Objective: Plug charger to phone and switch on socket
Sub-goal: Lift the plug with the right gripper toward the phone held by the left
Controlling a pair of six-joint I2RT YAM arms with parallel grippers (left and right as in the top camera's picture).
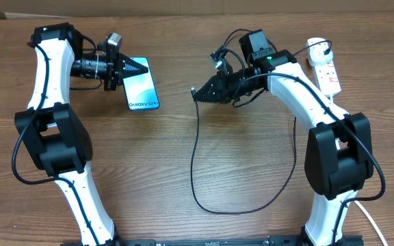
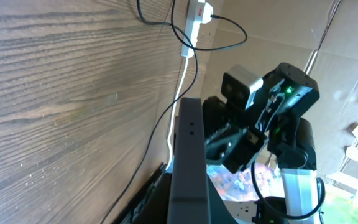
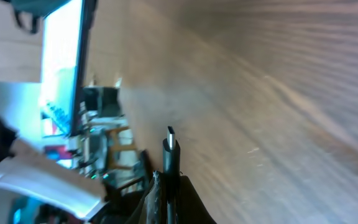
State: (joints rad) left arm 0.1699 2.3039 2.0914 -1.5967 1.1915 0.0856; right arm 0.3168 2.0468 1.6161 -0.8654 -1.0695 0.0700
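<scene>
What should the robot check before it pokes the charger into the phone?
1. Phone held steady: ok. The left gripper grips the phone at one end.
2. Charger gripped: ok. The right gripper pinches the charger, with its tip poking out in front.
3. Tip lined up with the phone's port: not yet. There is a gap between them.
4. Cable slack: ok. It lies in a loose loop on the table.
5. Plug in the socket: looks ok.
6. Socket switched on: cannot tell.
</scene>
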